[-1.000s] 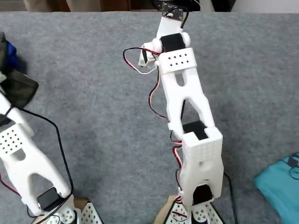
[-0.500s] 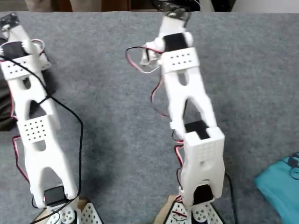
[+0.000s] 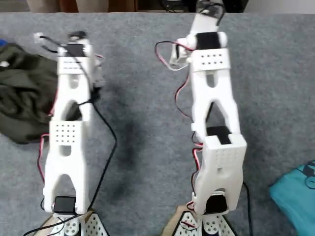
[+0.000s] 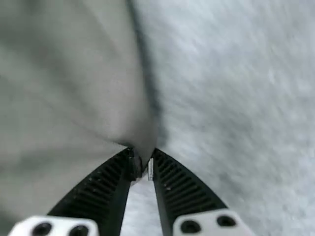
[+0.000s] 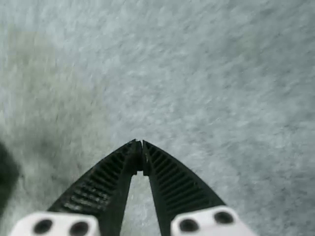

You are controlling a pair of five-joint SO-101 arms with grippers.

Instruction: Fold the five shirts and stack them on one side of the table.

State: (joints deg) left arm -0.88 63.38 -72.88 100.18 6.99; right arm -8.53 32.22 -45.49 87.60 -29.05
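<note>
A dark olive shirt [image 3: 24, 96] lies crumpled at the table's left side. My left arm stretches over its right edge, wrist near the far side. In the left wrist view my left gripper [image 4: 142, 164] is shut on a pinched fold of the olive shirt [image 4: 64, 88], which hangs off the tips over the grey table cover. A teal shirt [image 3: 295, 194] lies at the near right edge. My right gripper [image 5: 139, 150] is shut with nothing between its fingertips, well above the bare cover, at the far middle of the table.
The grey felt table cover [image 3: 142, 113] runs between the two arms and out to the right. A bit of blue cloth [image 3: 2, 44] peeks in at the far left edge. Loose red and black cables [image 3: 174, 54] hang beside the right arm.
My left arm has swung from the left edge toward the middle and far side, pulling the olive shirt into view. The right arm has shifted a little to the right.
</note>
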